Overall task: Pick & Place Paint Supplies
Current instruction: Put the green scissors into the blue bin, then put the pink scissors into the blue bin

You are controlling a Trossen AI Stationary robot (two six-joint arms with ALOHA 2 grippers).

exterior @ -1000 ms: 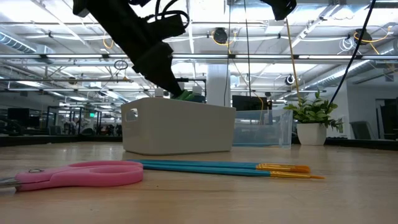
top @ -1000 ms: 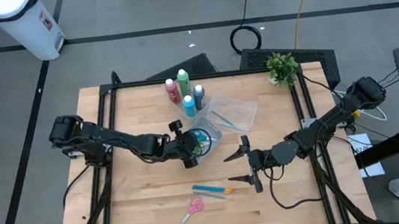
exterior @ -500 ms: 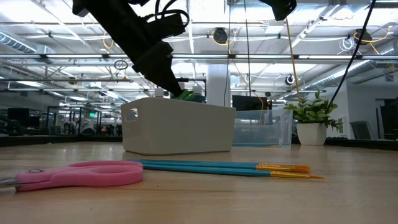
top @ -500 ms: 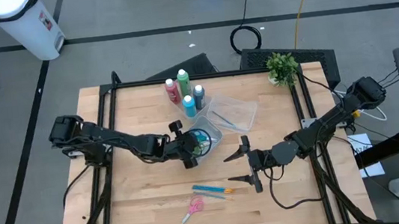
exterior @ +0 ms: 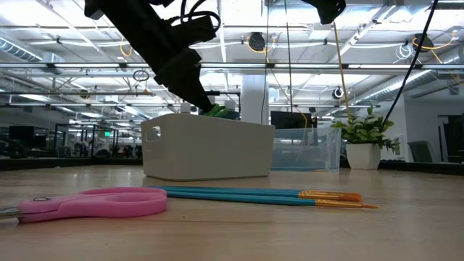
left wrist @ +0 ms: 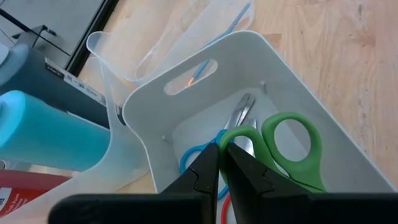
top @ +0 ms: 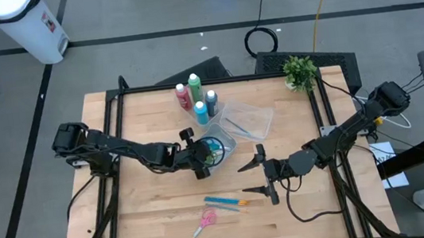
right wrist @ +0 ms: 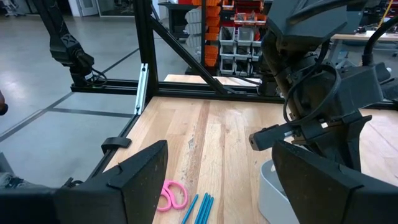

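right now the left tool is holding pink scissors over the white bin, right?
Not pink: the left tool is shut on green scissors over the white bin, as the left wrist view shows. The pink scissors lie on the table.

Tabletop (top: 151, 214): pale wood, visible grain, satin finish. White bin (left wrist: 298, 106): smooth matt plastic. Green-handled scissors (left wrist: 289, 146): glossy plastic handles, bare metal blades. Clear tub (top: 246, 120): transparent glossy plastic. Pink scissors (exterior: 98, 202): smooth plastic handles.
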